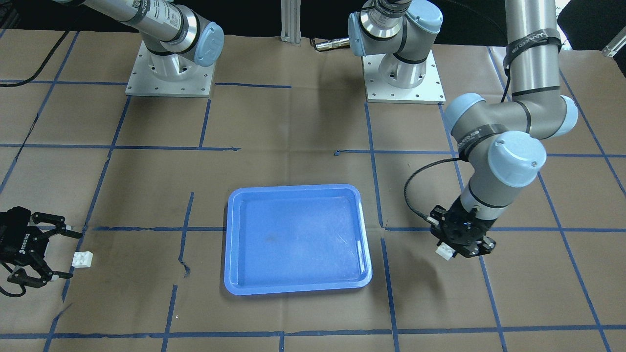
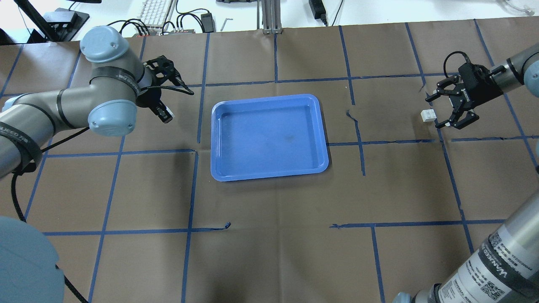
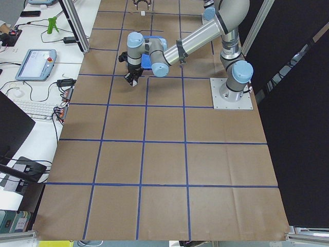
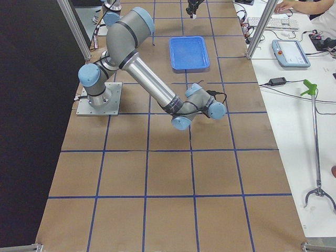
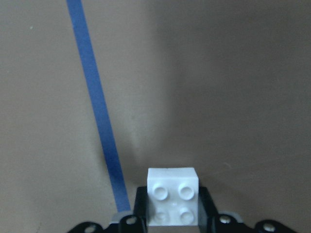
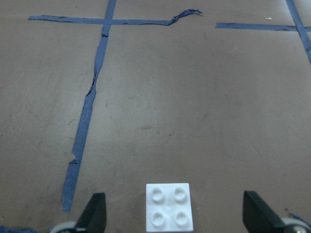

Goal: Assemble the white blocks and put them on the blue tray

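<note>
The blue tray [image 2: 269, 97] lies empty mid-table and also shows in the front-facing view [image 1: 293, 188]. My left gripper [image 2: 164, 112] points down to the left of the tray and is shut on one white block [image 5: 173, 204], which also shows in the front-facing view [image 1: 443, 252], well above the paper. My right gripper [image 2: 433, 112] is open and low at the far right. The second white block [image 6: 168, 206] rests studs up on the paper between its spread fingers [image 6: 95, 216], touching neither. It also shows in the overhead view [image 2: 428, 115] and the front-facing view [image 1: 82, 259].
Brown paper with a blue tape grid [image 2: 362, 143] covers the table. Both arm bases [image 1: 168, 73] stand at the robot's edge. A keyboard and cables [image 2: 158, 12] lie beyond the far edge. Torn tape [image 6: 90, 97] runs ahead of the right gripper.
</note>
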You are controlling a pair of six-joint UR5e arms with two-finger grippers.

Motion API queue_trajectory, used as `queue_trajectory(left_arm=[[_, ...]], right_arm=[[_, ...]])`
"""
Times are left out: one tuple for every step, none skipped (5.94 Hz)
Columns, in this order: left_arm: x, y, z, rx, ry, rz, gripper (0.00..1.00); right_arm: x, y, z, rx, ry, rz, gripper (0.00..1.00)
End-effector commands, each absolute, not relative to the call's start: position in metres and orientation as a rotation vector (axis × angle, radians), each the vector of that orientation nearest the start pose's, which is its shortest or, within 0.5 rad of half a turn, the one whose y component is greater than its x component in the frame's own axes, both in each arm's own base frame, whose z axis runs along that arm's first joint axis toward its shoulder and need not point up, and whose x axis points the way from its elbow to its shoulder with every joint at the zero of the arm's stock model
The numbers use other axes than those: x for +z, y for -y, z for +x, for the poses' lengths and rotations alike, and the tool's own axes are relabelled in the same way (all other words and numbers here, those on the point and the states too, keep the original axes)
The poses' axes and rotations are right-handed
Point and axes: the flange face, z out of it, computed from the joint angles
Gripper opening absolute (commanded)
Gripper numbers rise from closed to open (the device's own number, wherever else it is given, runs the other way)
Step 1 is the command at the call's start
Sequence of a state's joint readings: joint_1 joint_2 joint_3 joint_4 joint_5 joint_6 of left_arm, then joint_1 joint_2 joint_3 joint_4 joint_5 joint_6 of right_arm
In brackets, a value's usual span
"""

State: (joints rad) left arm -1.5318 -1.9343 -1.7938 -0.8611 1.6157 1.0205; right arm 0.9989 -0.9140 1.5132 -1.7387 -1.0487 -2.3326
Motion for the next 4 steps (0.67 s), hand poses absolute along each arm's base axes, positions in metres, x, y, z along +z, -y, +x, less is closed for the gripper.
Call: queue_trajectory(left_arm=[[0.247,0.562,-0.222,-0.065,-2.451,1.752,0.00],[0.237,0.548,-0.259,-0.052,-2.319,1.931,0.00],[0.231,0.544,-0.285,-0.071,-2.277,1.992,0.00],[0.240,0.544,-0.313,-0.117,-2.221,2.053,0.00]], right_arm=[[0.155,0.634,-0.191,-0.614,-1.765,-1.899,0.99],[0.153,0.634,-0.191,-0.611,-1.765,-1.896,0.98],[0.149,0.634,-0.193,-0.608,-1.767,-1.891,0.94],[0.149,0.634,-0.197,-0.601,-1.774,-1.890,0.79]])
